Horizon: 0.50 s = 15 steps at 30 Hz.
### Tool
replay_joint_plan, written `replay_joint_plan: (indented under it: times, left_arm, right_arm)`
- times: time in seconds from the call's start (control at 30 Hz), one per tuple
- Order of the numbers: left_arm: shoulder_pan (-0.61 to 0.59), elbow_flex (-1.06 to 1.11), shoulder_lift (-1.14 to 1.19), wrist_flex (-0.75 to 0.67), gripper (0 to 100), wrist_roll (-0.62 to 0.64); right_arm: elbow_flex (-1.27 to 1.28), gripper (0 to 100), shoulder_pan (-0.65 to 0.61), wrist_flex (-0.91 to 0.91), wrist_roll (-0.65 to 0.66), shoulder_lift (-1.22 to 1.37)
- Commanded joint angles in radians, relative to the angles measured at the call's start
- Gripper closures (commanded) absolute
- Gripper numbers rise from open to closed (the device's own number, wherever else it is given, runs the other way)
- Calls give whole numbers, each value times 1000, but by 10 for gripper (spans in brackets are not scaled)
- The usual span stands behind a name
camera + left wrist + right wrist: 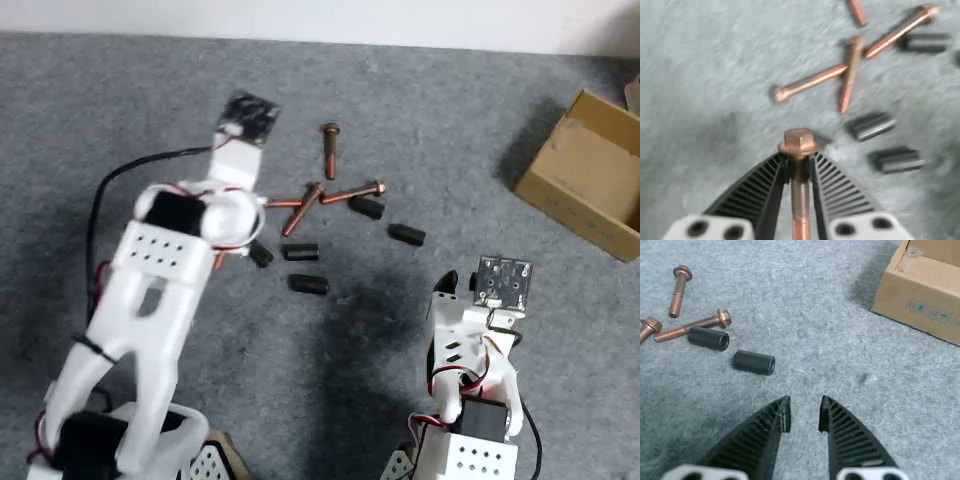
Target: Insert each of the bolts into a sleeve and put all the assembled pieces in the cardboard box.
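Observation:
My left gripper (800, 162) is shut on a copper bolt (799, 145), hex head out past the fingertips, above the grey carpet. In the high view an orange bit of that bolt (218, 260) pokes out beside the left arm. Several loose bolts (303, 208) lie crossed in the middle, with one more bolt (330, 150) behind them. Several black sleeves (308, 285) are scattered around them. My right gripper (804, 415) hangs open over bare carpet, a short way from two sleeves (754, 362). The cardboard box (585, 180) sits at the far right.
Grey carpet covers the whole table. The left arm's white body (160, 270) hides the carpet under it, and one sleeve (261, 254) lies right beside it. Bare carpet lies between the right arm and the box (925, 290).

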Motion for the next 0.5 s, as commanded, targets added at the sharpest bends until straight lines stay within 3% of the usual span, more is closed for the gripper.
replay_joint_plan:
  times: [0.0,0.27,0.47]
  left_arm:
    - [-82,70,-81,-43,995,38]
    - [-122,352,-236,-279,995,49]
    - [-122,389,-292,-298,995,49]
  right_arm:
    - [105,892,-1,-21,5,-5]
    - [105,892,62,-56,5,-4]
    - [101,892,36,16,75,5]
